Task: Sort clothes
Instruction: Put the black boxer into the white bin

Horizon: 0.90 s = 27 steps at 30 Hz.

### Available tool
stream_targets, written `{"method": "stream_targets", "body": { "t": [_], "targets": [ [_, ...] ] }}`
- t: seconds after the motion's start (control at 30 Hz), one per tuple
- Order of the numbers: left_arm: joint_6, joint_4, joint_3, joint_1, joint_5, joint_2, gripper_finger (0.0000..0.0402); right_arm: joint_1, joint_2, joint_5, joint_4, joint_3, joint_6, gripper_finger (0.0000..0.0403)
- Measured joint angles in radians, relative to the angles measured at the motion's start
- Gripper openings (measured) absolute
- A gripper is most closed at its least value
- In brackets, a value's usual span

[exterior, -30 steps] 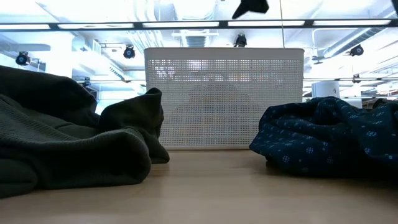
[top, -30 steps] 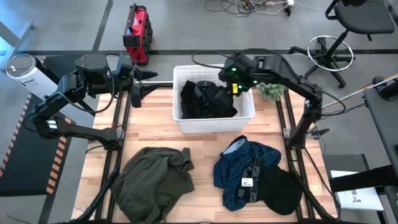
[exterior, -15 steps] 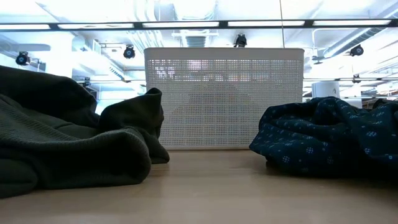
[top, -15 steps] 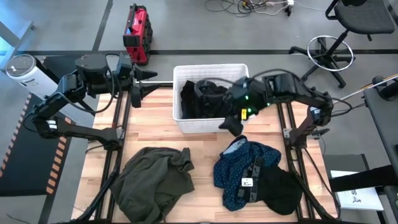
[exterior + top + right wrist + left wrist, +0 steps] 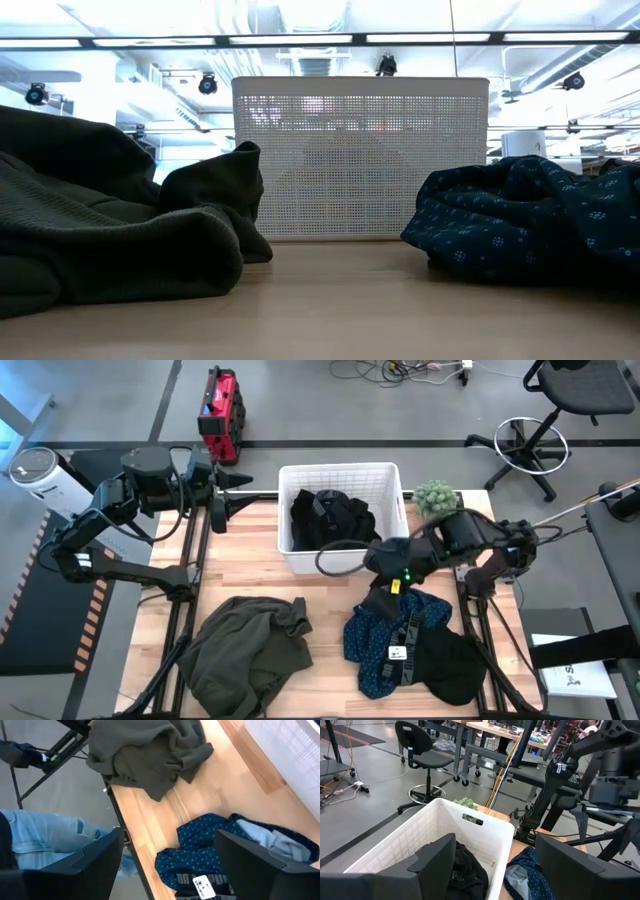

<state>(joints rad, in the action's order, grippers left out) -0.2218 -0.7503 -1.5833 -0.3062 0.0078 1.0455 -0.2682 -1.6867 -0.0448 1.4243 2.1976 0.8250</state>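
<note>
Since a second ago the right end effector (image 5: 378, 603) has been travelling from above the white basket (image 5: 395, 478) toward the near side of the surface (image 5: 330, 595), and it is now hanging over the far edge of the navy patterned piece (image 5: 385, 635), its fingers (image 5: 265, 870) standing wide apart and holding nothing. Just beneath it that piece is lying crumpled with its light blue lining (image 5: 272, 840) turned up, and a black piece (image 5: 450, 660) with a white tag (image 5: 397, 653) is lying against it on the near right of the surface. The olive-grey top (image 5: 245, 650) is lying bunched on the near left, well apart from the navy piece. More black pieces (image 5: 335, 520) are sitting inside the basket at the far middle of the surface. The left end effector (image 5: 222, 495) is waiting off the far left corner, beside the basket, its fingers (image 5: 435, 865) also spread and empty. A person's legs in light jeans (image 5: 55, 837) are showing beyond the near edge in the right wrist view. A red case (image 5: 220, 415) is standing on the floor behind the surface.
</note>
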Motion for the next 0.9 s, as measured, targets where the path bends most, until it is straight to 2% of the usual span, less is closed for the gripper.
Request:
{"method": "stream_targets", "body": {
  "t": [0.17, 0.4, 0.73, 0.9],
  "targets": [
    [0.000, -0.021, 0.000, 0.000, 0.000, 0.000, 0.0262, -0.058, 0.001, 0.022, -0.001, -0.042, 0.057, 0.0283],
    [0.000, -0.030, 0.000, 0.000, 0.000, 0.000, 0.0268, -0.132, 0.000, -0.006, -0.003, -0.184, 0.121, 0.0277],
    [0.011, -0.030, 0.000, 0.000, 0.001, 0.000, 0.0261, -0.215, 0.000, -0.087, -0.157, -0.366, 0.191, 0.0269],
    [0.011, -0.030, 0.000, 0.000, 0.001, 0.000, 0.0264, -0.258, 0.001, -0.092, -0.191, -0.442, 0.252, 0.0257]
  ]
}}
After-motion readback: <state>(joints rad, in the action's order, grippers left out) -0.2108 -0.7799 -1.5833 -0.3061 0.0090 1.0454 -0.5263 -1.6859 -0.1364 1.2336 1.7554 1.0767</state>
